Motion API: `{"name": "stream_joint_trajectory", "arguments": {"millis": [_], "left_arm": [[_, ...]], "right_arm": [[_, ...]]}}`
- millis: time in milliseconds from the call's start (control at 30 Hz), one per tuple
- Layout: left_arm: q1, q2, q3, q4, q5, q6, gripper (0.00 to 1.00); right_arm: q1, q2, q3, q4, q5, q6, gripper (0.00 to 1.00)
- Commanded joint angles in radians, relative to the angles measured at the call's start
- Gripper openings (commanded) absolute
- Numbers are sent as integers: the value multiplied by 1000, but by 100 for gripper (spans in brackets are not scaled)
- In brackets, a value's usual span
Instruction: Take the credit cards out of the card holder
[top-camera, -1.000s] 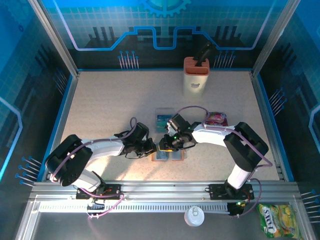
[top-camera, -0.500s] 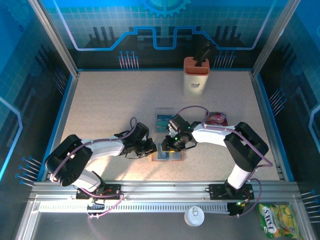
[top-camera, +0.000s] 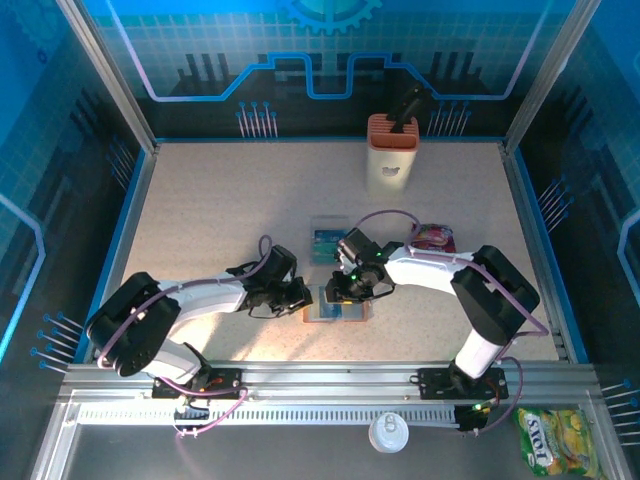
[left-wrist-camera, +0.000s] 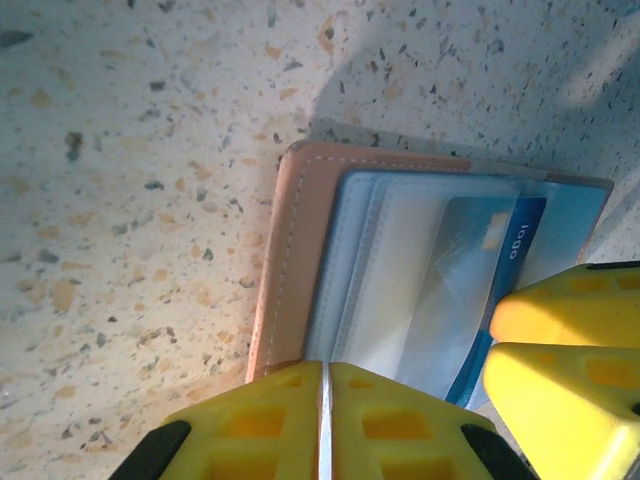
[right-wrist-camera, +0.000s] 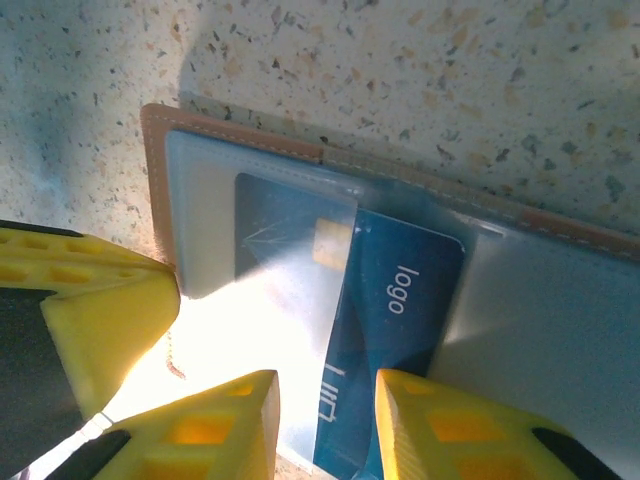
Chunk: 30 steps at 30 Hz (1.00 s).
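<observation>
At the card holder's (left-wrist-camera: 300, 250) left edge, the left end effector (left-wrist-camera: 322, 425) bears down with fingers closed together and nothing between them, apparently pinning the open holder to the worktop (left-wrist-camera: 130, 200); over the holder's other half, the right end effector (right-wrist-camera: 325, 425) stands partly open, straddling the exposed end of a blue credit card (right-wrist-camera: 400, 290) half out of its clear pocket (right-wrist-camera: 260, 240); no firm grip is evident; a second card (top-camera: 326, 241) lies just beyond the holder. Risks: fingers slipping off the glossy card; pocket friction dragging the holder along if the pinning pressure is lost.
</observation>
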Motion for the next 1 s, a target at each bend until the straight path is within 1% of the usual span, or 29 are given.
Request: {"name": "stream_joint_trajectory", "arguments": {"millis": [0, 167, 400, 667, 967], "left_arm": [[5, -35, 18, -49, -10, 18, 12], [4, -50, 30, -35, 10, 17, 11], [-9, -33, 42, 12, 36, -6, 10], [-46, 27, 68, 37, 38, -17, 7], [-56, 67, 70, 19, 15, -8, 4]], "right_arm": [[8, -43, 12, -25, 8, -12, 33], [5, -69, 6, -23, 10, -14, 33], [-10, -82, -19, -8, 4, -5, 33], [-25, -94, -31, -3, 0, -2, 33], [-34, -94, -61, 0, -8, -3, 33]]}}
